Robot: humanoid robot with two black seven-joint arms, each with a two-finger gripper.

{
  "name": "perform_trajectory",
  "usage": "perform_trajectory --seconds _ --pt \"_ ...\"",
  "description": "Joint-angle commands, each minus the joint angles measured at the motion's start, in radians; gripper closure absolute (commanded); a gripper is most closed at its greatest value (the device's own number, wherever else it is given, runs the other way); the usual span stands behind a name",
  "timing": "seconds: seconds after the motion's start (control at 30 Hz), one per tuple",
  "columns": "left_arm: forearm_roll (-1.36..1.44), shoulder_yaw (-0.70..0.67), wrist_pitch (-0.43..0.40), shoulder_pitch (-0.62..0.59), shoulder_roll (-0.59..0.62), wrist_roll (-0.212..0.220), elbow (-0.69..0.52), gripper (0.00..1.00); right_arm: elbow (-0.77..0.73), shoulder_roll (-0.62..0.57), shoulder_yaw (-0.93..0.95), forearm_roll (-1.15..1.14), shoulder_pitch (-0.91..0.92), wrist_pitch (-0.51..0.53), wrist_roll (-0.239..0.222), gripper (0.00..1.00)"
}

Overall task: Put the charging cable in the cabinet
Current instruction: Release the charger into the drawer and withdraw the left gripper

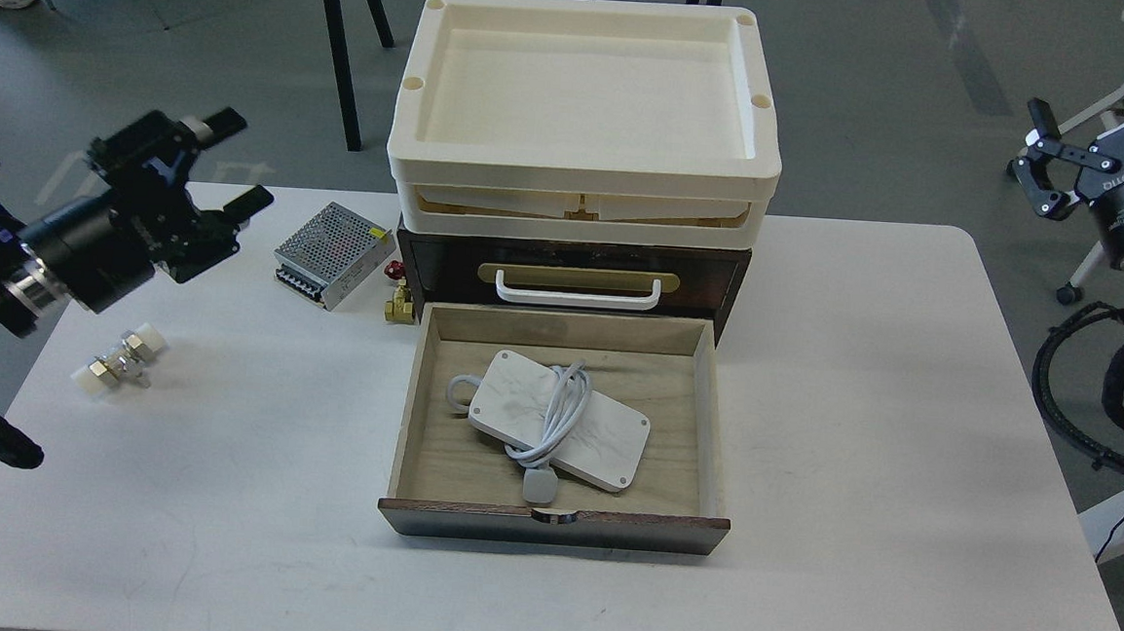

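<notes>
The left pincer (pixel 225 163) is held open above the surface's (pixel 856 451) left side, gripping nothing. The right pincer (pixel 1101 124) is raised off the right edge, fingers spread, empty. One cable (pixel 556 418) is seen in the cabinet's (pixel 554 525) open lower drawer, wound round one white pad whose long axis runs from far left to near right; the plug points toward the drawer front. Two stacked trays sit on the cabinet.

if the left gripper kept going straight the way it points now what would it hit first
The left gripper points up and to the right, above the table. The perforated metal box lies below that line, so the way looks free, though depth is hard to judge from one view.
</notes>
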Motion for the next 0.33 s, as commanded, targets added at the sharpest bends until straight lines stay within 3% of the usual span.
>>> perform_trajectory --seconds 0.0,0.3 --pt "-0.393 -0.056 -0.003 -0.046 -0.004 0.0 0.085 0.01 0.068 0.048 0.044 -0.002 0.012 0.003 0.0 0.0" --pt "-0.446 -0.048 -0.003 -0.12 -0.082 0.0 0.121 0.01 0.043 0.149 0.053 -0.017 0.006 0.003 0.0 0.0"
